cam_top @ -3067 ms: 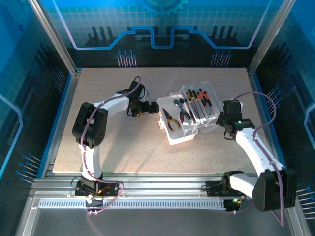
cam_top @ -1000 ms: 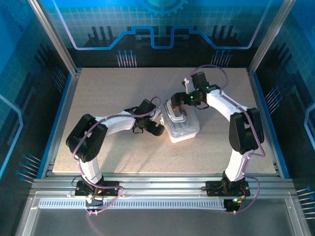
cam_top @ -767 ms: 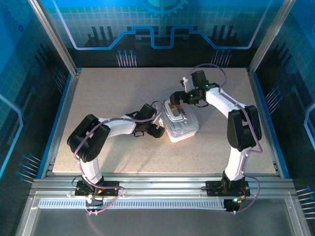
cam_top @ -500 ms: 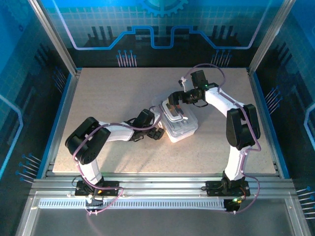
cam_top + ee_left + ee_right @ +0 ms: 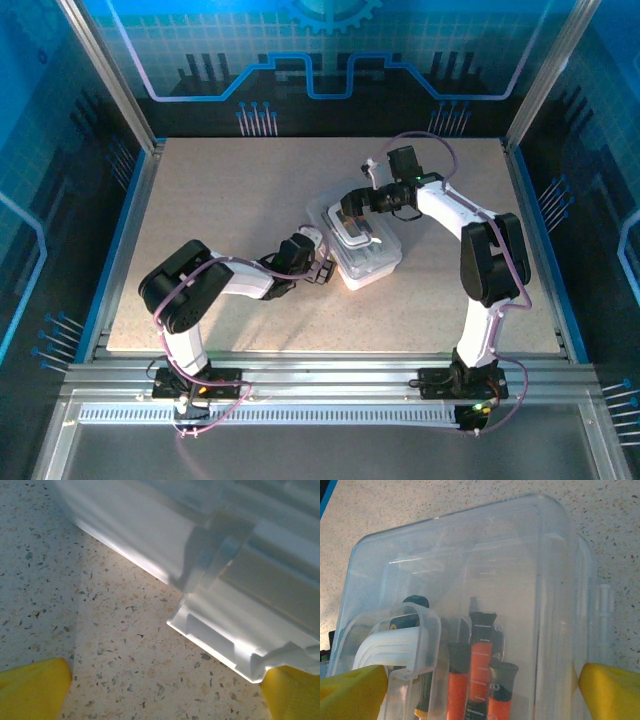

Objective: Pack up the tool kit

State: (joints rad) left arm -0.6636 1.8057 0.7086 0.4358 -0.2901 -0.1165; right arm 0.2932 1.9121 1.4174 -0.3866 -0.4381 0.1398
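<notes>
Mid-table, closing stage: tool kit case [image 5: 362, 248] looks shut, latching prob. next.
Top: left gripper [image 5: 318, 268] at case's near-left side, right gripper [image 5: 352, 205] over its top. Both jaws spread, holding nothing. L wrist: latch tab [image 5: 220, 647] just ahead of tips, needs pressing. R wrist: screwdrivers [image 5: 480, 680] inside, under lid [image 5: 485, 555].

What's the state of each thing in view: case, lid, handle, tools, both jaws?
tool kit case: flat on the table, closed.
lid: down on the base; whether it is latched, cannot tell.
handle: folded down onto the lid.
screwdrivers: inside the case, seen through the lid.
left jaws: open, at the case's near-left corner, holding nothing.
right jaws: open, over the lid, holding nothing.
</notes>
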